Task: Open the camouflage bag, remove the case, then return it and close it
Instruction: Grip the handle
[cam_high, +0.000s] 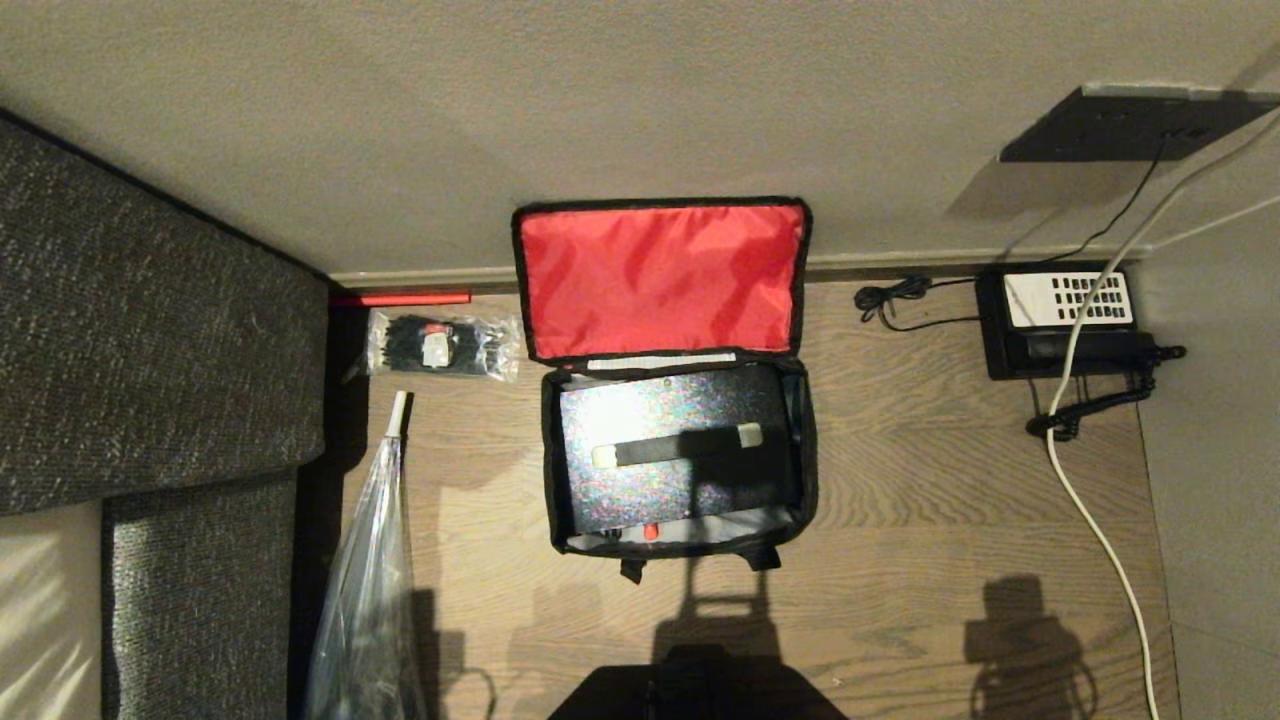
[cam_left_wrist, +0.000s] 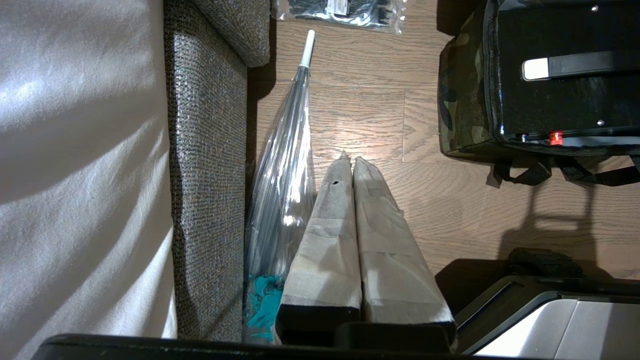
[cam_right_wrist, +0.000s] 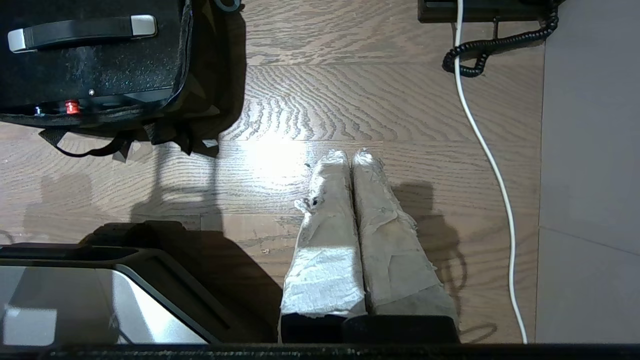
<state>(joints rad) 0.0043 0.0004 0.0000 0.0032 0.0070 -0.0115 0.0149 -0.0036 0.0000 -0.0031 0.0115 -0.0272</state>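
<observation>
Umbrella and telephone flanking bag

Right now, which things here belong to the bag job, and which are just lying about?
Job:
- camouflage bag, lid open, red lining showing
- case, inside the bag

Lying about:
- packet of black ties
- clear umbrella
- telephone
- white cable
- red stick by the wall
</observation>
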